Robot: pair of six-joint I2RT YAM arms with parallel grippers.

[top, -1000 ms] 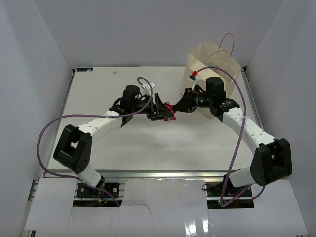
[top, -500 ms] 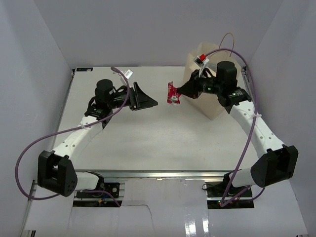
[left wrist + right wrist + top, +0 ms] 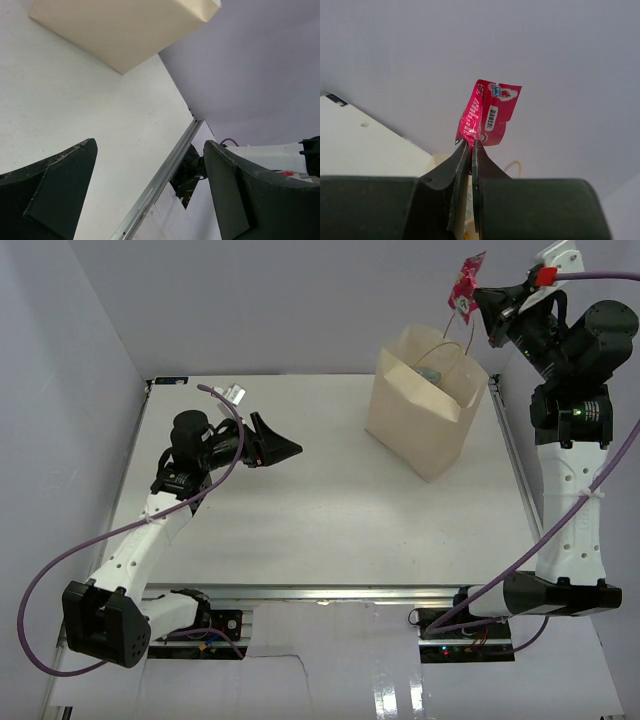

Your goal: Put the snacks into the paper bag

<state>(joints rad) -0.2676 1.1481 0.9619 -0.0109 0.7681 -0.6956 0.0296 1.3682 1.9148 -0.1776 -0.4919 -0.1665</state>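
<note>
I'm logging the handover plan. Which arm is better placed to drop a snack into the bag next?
Right. The right tool is shut on the red-pink snack packet, raised high near the open top of the paper bag. The left tool is open, empty, well left of the bag.

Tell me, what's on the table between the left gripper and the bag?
Nothing. The top view shows only bare table between the left gripper and the bag; the left wrist view agrees.

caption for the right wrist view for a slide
Right gripper shut on a red-pink snack packet, held up against the pale wall.
</note>
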